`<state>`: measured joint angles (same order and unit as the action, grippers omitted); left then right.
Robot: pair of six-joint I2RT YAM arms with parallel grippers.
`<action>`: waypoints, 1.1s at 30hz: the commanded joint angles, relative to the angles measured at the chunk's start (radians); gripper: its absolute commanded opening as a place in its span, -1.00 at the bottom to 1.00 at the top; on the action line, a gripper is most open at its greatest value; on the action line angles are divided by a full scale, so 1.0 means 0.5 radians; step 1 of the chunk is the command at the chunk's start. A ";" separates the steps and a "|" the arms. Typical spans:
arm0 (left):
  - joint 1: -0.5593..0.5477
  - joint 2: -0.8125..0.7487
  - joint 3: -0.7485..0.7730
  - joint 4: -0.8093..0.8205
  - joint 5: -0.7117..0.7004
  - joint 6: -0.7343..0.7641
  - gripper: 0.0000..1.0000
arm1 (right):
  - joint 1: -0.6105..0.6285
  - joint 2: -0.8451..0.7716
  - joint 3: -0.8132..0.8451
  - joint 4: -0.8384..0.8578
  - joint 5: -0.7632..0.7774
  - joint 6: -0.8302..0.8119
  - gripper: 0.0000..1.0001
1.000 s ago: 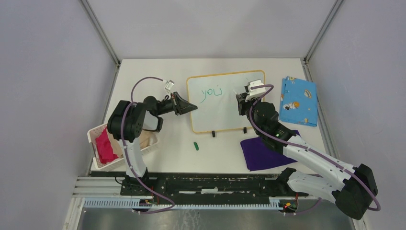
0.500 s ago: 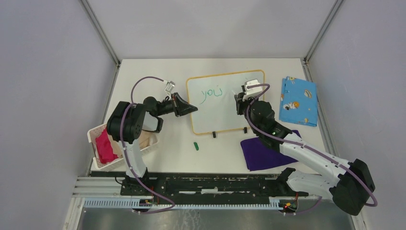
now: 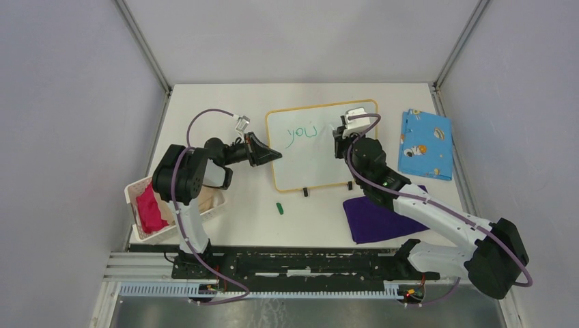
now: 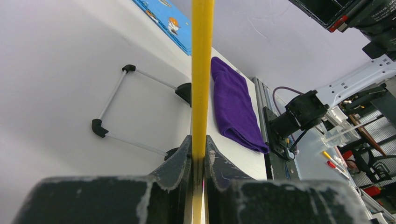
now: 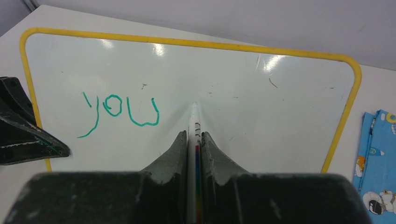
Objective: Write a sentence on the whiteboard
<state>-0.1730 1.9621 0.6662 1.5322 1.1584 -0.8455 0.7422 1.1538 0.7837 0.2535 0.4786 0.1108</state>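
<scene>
White tabletop (image 3: 225,102) holds the whiteboard (image 3: 321,160) at centre, its green sentence (image 3: 301,134) reading only "you". Left gripper (image 4: 198,140) clamps its yellow rim (image 4: 201,70); right gripper (image 5: 194,135) pinches a marker (image 5: 193,119), tip just off the board beside that word. Purple cloth (image 3: 375,219) and green cap (image 3: 279,208) lie in front.

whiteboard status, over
Left gripper shut on whiteboard rim. Right gripper shut on marker, tip over board. Only "you" written. Nothing in the marker's path.

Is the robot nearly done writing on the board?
Not yet. One green word, "you", is on the whiteboard. The left gripper clamps its yellow rim; the right gripper holds the marker just past that word. More words are left to write.
</scene>
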 commanded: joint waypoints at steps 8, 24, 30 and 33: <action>-0.031 -0.015 0.011 0.219 0.086 0.019 -0.96 | -0.065 0.016 0.092 0.095 0.138 0.010 -1.00; -0.041 -0.012 0.017 0.220 0.089 0.010 -0.96 | -0.094 0.119 0.166 0.089 0.017 0.015 -1.00; -0.041 -0.009 0.016 0.221 0.089 0.010 -0.96 | -0.091 0.128 0.142 0.070 -0.107 0.017 -1.00; -0.041 -0.009 0.016 0.221 0.088 0.010 -0.96 | -0.094 0.115 0.113 0.054 -0.140 0.019 -1.00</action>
<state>-0.1799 1.9621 0.6666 1.5326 1.1618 -0.8455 0.6991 1.2118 0.8219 0.2569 0.4530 0.1116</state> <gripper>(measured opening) 0.155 0.171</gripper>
